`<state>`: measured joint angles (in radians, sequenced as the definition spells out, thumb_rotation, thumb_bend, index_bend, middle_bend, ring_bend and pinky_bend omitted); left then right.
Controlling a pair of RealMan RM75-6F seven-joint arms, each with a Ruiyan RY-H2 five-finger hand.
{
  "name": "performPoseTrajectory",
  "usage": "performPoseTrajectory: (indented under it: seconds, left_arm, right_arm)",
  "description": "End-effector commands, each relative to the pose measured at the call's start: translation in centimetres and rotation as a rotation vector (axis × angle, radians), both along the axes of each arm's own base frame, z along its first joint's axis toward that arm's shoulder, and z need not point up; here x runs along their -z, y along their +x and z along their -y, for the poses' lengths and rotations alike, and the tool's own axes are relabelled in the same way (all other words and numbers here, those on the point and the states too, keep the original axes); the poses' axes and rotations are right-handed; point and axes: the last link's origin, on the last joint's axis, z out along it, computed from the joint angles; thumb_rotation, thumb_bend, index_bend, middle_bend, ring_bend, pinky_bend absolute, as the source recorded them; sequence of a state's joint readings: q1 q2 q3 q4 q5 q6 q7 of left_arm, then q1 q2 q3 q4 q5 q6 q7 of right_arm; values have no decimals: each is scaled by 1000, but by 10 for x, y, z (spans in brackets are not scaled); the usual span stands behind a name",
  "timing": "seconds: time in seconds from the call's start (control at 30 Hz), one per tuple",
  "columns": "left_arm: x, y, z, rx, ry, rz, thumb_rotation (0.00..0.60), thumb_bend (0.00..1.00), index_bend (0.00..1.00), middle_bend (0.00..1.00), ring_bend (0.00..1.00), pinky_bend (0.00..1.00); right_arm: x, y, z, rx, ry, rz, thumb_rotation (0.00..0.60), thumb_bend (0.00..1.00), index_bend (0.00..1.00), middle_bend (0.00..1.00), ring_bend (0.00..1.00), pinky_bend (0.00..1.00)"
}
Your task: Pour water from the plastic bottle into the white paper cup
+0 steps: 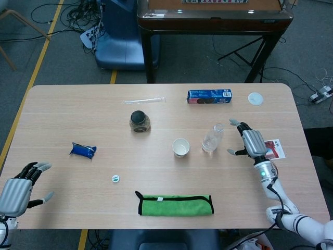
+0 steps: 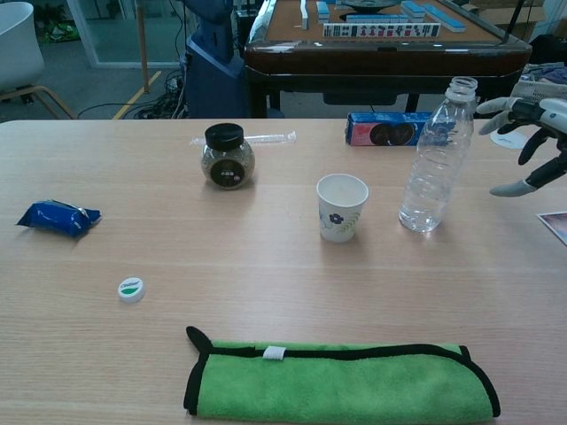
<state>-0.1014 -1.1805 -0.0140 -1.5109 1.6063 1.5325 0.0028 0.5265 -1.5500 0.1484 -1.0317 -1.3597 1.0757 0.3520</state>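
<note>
Bottle (image 1: 212,139) stands upright and uncapped on the bench (image 1: 62,114), right of centre, with nothing holding it. The right hand (image 1: 253,141) hovers just right of it, apart from it, fingers spread and holding nothing; in the chest view this hand (image 2: 532,146) shows at the right edge, fingertips pointing left toward the bottle (image 2: 433,168). A red and white card (image 1: 272,148) lies on the bench partly under that hand.

The cup (image 1: 181,147) sits upright just left of the bottle, near it but not touching; the chest view shows a small dark print on the cup (image 2: 341,206). Its inside shows plain white; whether it holds water I cannot tell.

Farther left and toward the far side stands a jar (image 1: 139,121) with a black lid. Beyond it, near the far edge, lies a clear wrapped straw (image 1: 143,100). A blue box (image 1: 209,96) lies along the far edge right of the straw, and a white disc (image 1: 255,98) lies right of the box.

A green cloth (image 1: 176,204) with black trim lies folded along the near edge. Left of it sits a small white cap (image 1: 115,178) with a green top. A blue packet (image 1: 82,150) lies farther left.

The left hand (image 1: 18,188) hovers at the near left corner, well apart from everything, fingers spread and holding nothing.
</note>
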Motion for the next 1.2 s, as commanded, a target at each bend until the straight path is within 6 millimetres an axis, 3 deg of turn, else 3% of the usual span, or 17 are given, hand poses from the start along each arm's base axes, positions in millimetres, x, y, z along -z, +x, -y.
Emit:
performPoseTrajectory:
  seconds: [0.03, 0.3, 0.67, 0.9, 1.2]
  left_arm:
    - [1, 0, -1, 3, 1, -5, 600, 133, 249, 241, 174, 484]
    - [5, -4, -3, -3, 6, -14, 600, 133, 240, 241, 173, 484]
    - [8, -9, -7, 1, 16, -16, 600, 133, 229, 241, 173, 484]
    - [14, -14, -9, 3, 0, -76, 600, 134, 230, 241, 173, 474]
    - [19, -16, -12, 17, 1, -80, 600, 134, 234, 241, 174, 458]
  right_arm:
    - [-28, -16, -22, 38, -4, -131, 600, 0, 118, 217, 156, 414]
    - [-65, -33, -60, 63, -55, -275, 600, 0, 118, 241, 156, 414]
    - [-88, -45, -109, 68, -162, -343, 600, 0, 118, 263, 158, 414]
    - [-94, -48, -125, 101, -215, -354, 600, 0, 118, 263, 158, 414]
    - [-94, -47, -128, 99, -202, -388, 600, 0, 118, 263, 158, 414]
